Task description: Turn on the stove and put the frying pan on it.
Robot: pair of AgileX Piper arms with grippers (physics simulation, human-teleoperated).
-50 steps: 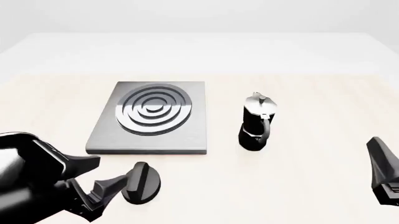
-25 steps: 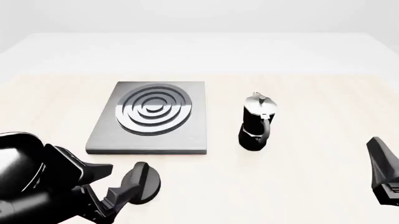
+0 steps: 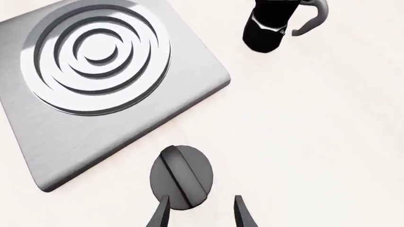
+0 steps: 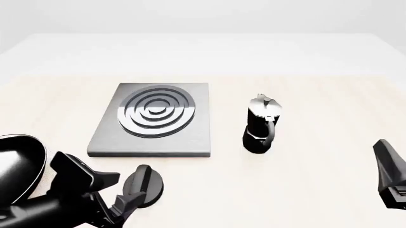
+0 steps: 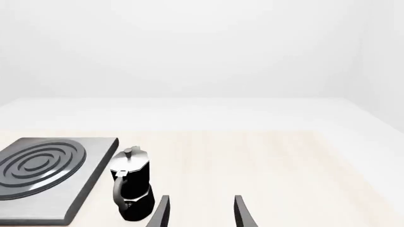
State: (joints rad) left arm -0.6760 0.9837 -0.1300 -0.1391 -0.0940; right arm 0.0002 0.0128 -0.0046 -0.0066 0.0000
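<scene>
The stove is a grey slab (image 4: 152, 121) with burner rings; it also shows in the left wrist view (image 3: 101, 71) and the right wrist view (image 5: 44, 170). Its separate round black knob (image 4: 146, 186) lies on the table in front of the slab. My left gripper (image 4: 127, 186) is open right at the knob. In the left wrist view the knob (image 3: 181, 177) sits just ahead of the open left gripper (image 3: 200, 215), nearer one finger. The glossy black frying pan (image 4: 19, 166) shows partly at the far left, its handle hidden. My right gripper (image 4: 390, 175) is open and empty, as its wrist view (image 5: 200, 213) shows.
A black-and-silver moka pot (image 4: 261, 126) stands upright to the right of the stove, and shows in the left wrist view (image 3: 271, 23) and the right wrist view (image 5: 132, 189). The light wooden table (image 4: 317, 190) runs between the pot and my right gripper.
My left arm has moved right and down in the front view, bringing its open fingers up to the knob and uncovering the frying pan at the left edge. The right arm has not moved.
</scene>
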